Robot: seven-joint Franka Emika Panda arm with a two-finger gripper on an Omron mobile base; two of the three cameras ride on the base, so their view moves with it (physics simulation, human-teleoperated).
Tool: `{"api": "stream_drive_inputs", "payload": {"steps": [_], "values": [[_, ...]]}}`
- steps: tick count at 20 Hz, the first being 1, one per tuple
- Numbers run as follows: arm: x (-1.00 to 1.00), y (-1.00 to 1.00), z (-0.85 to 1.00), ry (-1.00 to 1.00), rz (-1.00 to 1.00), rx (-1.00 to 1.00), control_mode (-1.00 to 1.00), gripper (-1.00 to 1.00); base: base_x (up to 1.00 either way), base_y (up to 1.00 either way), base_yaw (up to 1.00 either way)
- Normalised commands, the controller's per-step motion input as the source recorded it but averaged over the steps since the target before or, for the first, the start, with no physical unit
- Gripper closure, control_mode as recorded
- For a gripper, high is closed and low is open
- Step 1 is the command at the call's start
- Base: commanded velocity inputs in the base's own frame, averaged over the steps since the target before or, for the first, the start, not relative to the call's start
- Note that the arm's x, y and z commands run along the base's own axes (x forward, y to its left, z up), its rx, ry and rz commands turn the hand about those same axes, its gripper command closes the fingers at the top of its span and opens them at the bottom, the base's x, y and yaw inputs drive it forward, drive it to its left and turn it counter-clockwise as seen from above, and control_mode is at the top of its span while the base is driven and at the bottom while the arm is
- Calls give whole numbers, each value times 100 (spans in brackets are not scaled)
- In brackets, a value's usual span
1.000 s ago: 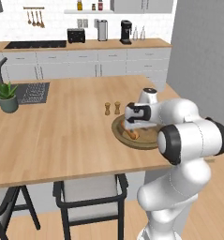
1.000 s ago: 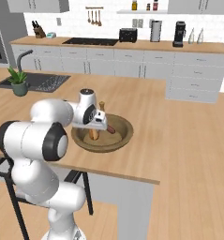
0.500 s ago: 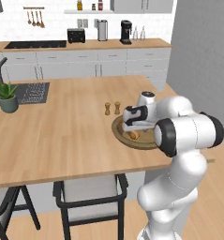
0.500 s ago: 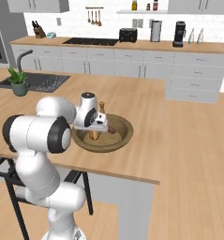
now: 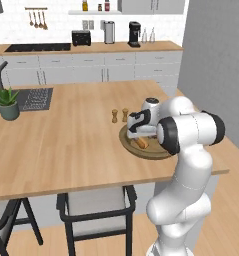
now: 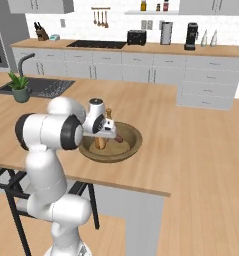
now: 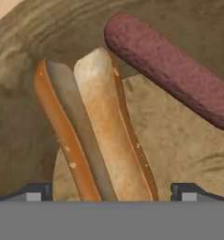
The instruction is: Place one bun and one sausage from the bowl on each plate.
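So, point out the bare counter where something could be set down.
Free: the wide stretch between the potted plant and the shakers, and the counter right of the bowl. Crowded: the bowl itself, under the end effector.

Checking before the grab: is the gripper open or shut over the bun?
Open: in the hand view the fingertips stand wide either side of the bun.

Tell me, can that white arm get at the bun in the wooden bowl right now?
Probably yes: the open fingers hang straight over the bun in the bowl, with nothing lying between.
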Motion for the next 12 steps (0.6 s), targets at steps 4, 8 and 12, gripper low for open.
{"api": "stream_drive_inputs", "payload": {"steps": [4,8,12], "values": [[0,0,-39,0,0,0,-100,-100,0,0,0],[0,0,-45,1,0,0,-100,-100,0,0,0],[0,0,-11,1,0,0,-100,-100,0,0,0]]}}
